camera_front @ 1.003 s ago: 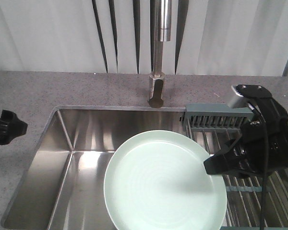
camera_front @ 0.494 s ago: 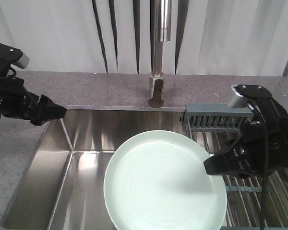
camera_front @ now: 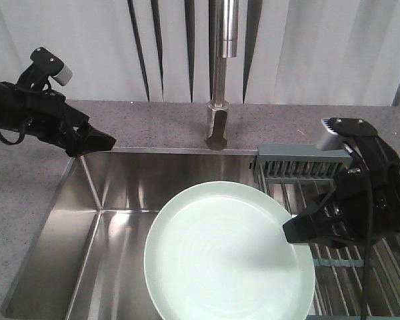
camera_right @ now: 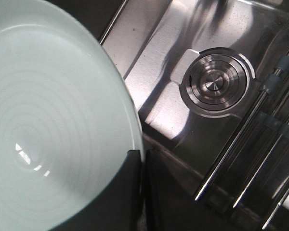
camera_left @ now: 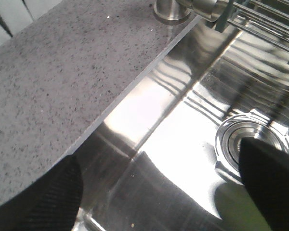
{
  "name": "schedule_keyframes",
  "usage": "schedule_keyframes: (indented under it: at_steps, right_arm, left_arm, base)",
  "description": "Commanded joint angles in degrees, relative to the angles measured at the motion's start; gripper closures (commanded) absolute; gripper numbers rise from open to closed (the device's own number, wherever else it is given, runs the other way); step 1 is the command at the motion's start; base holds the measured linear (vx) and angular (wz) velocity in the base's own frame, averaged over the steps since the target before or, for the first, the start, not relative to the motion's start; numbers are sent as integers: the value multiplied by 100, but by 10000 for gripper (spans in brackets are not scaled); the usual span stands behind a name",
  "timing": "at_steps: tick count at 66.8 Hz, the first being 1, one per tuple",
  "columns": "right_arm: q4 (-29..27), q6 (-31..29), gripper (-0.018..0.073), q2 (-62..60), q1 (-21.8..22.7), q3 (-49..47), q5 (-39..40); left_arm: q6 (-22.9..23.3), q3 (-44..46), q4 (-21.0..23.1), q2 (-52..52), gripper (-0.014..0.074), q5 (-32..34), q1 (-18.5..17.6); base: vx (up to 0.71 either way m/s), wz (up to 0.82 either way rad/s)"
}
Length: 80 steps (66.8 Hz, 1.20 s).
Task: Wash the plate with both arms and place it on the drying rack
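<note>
Where the front view runs off its lower edge, the plate (camera_front: 227, 257) fills the lower centre of the frame, face up toward the camera, over the steel sink basin (camera_front: 120, 200). Its bottom edge is cut off, so I cannot tell whether it rests on anything. At the plate's right rim, the right gripper (camera_front: 295, 230) pinches it. In the right wrist view the two dark fingers (camera_right: 113, 192) sit closed tight on either side of the rim, one over the plate's face and one behind it. The round drain (camera_right: 213, 85) shows in the upper right of that view, beside the plate.

Just right of the plate, under the right arm, lie the thin bars of the drying rack (camera_front: 337, 287), with its grey-green slotted caddy (camera_front: 300, 163) at the far end against the sink's back wall.

Farther back, at the upper left of the frame, the left gripper (camera_front: 101, 142) hangs over the sink's back left corner, pointing down toward the basin. In the left wrist view its fingers stand wide apart with nothing between them.

Behind the sink stands the steel faucet (camera_front: 219, 100) on a speckled grey countertop (camera_front: 153, 123), with a pale curtain (camera_front: 87, 47) beyond.
</note>
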State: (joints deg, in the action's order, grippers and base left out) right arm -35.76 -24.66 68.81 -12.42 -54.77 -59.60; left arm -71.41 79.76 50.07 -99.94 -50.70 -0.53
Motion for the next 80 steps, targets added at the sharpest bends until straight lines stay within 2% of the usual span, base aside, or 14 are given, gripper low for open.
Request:
schedule_keyframes:
  at_steps: [1,16,23,38,80]
  right_arm:
    - [-243,-46,564,-134,-3,-147,121]
    - [-243,-46,564,-134,-3,-147,121]
    - [-243,-46,564,-134,-3,-147,116]
    - [-243,-46,564,-134,-3,-147,111]
    - [-243,-46,564,-134,-3,-147,116]
  left_arm:
    - [-518,359,621,62,-13,-183,-50]
    - [-1431,788,1441,-282,-11,-704,-50]
    - [-1661,1007,1789,-462,-11,-884,-82]
    - [-1708,1572,1793,-855,-11,-1069,-439]
    - [-1717,2778,1827,-1754,-10,-767,-1381]
  base:
    - [0,0]
    - [0,0]
    - [0,0]
    - [0,0]
    - [0,0]
